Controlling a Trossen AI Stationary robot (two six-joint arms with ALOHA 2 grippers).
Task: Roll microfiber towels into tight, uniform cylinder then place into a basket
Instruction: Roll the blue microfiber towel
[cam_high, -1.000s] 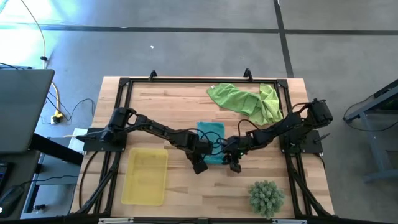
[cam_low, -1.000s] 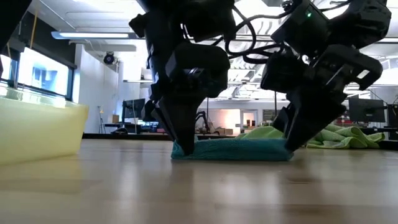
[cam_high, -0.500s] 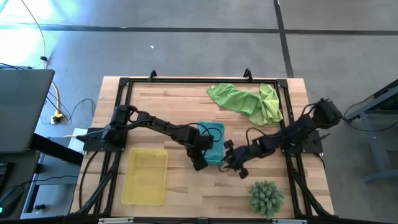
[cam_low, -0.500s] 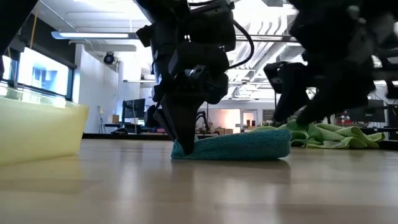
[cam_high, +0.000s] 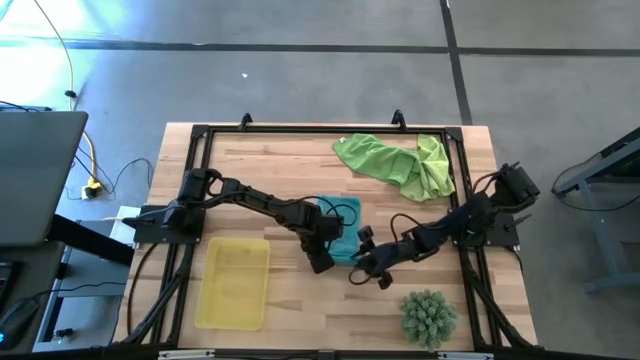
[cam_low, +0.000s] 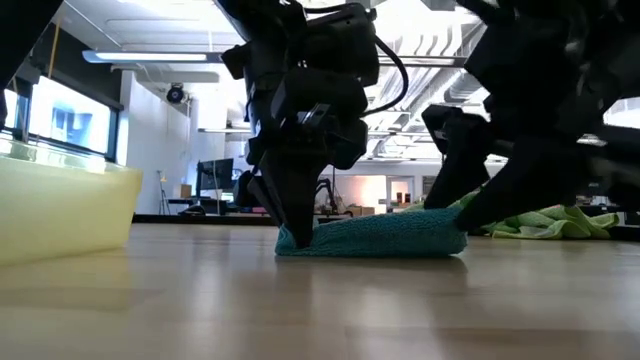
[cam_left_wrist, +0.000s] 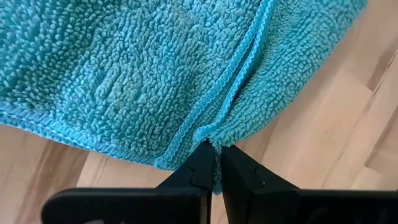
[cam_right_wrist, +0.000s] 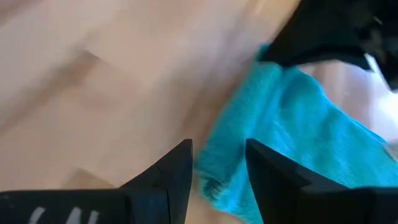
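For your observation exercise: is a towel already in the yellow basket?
No: the basket holds no towel; the teal towel lies on the table.

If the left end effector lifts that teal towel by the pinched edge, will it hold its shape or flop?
Probably flop: the teal towel is soft looped pile, lying low and folded on the table. The left end effector pinches only its stitched hem, so the rest would likely hang and unfold. It looks light; the open right end effector isn't supporting it.

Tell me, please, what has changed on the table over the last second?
The right claw let go of the teal towel, opened and rose a little over its edge. The left claw stays shut on the towel's near corner. The green towels and the basket have not moved.
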